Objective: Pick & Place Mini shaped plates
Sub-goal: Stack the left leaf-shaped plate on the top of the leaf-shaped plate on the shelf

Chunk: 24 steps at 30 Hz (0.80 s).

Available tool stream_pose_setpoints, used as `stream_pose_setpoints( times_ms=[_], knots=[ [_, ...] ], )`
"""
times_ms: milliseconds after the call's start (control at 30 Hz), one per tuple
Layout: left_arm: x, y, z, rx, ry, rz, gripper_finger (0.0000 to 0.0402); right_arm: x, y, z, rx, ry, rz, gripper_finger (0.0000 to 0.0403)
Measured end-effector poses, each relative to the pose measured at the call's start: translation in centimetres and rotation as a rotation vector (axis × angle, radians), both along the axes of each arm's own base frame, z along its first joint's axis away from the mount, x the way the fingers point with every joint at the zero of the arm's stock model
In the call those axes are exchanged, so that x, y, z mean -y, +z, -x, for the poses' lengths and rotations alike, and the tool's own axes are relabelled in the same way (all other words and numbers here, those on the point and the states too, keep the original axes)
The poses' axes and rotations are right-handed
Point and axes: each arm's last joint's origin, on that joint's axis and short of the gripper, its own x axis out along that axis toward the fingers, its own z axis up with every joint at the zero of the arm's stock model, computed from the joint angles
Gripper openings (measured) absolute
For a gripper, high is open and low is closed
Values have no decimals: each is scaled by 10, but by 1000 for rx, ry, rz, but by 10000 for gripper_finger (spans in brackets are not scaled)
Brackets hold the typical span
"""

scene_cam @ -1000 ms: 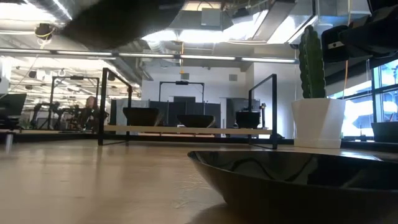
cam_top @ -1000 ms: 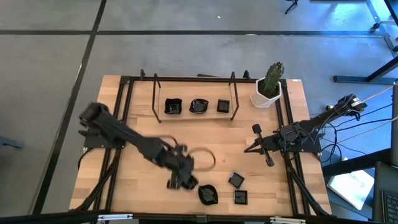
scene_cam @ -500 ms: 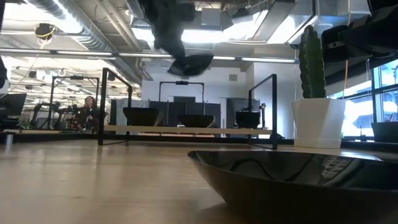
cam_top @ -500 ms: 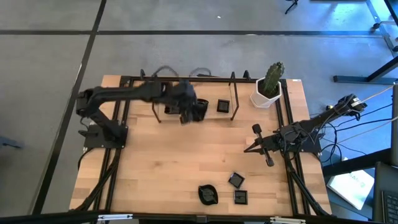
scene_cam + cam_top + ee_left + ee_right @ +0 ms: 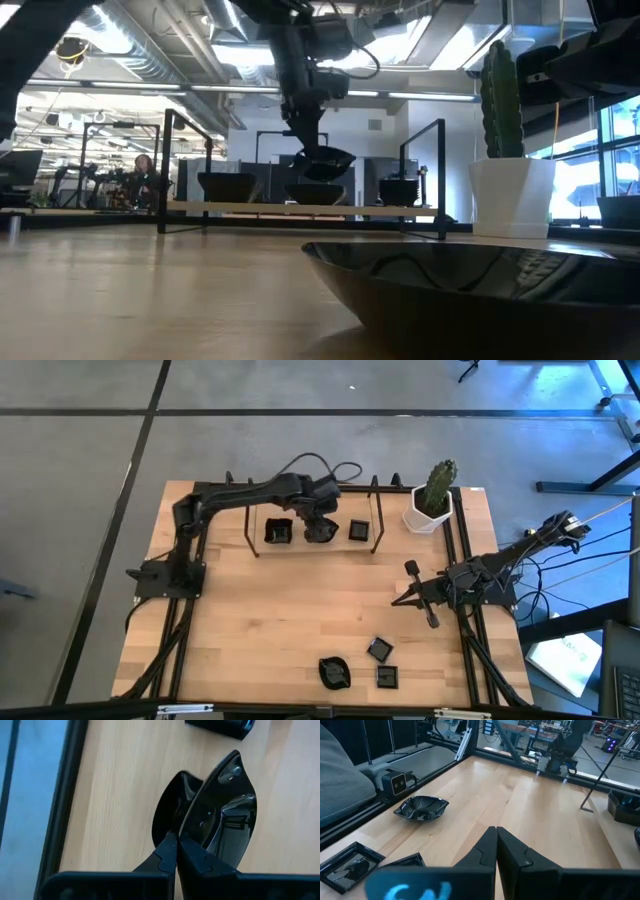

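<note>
The left gripper (image 5: 318,526) and its held plate (image 5: 220,815) cover the rack's middle dish from above.

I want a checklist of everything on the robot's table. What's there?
Surface: wooden table with a black rack at the back.
Job's things: black plates; three on the rack, three near the front edge, one in the left gripper.
Clutter: white pot with a cactus.
Grippers: left shut on a wavy plate above the rack; right gripper shut, empty.
Cables: looped over the left arm.
Surroundings: grey floor; workshop behind.

Overhead and table-level cameras share the wooden table (image 5: 300,610).
</note>
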Motion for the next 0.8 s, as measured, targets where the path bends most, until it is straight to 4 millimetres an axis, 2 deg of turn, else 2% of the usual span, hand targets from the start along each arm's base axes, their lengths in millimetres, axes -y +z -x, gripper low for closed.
stream_pose_setpoints(
  times_ms=[133, 267, 467, 800],
  knots=[
    [-1, 4, -2, -67, 24, 14, 2, 0, 0, 0, -3, 0, 1, 7],
    [-4, 8, -3, -39, 73, -2, 2, 0, -1, 0, -6, 1, 6, 7],
    [-10, -1, -2, -68, 104, 16, 3, 0, -1, 0, -7, 0, 2, 7],
    [-11, 0, -6, -25, 90, 27, 3, 0, -1, -1, -8, 0, 3, 7]
  ],
)
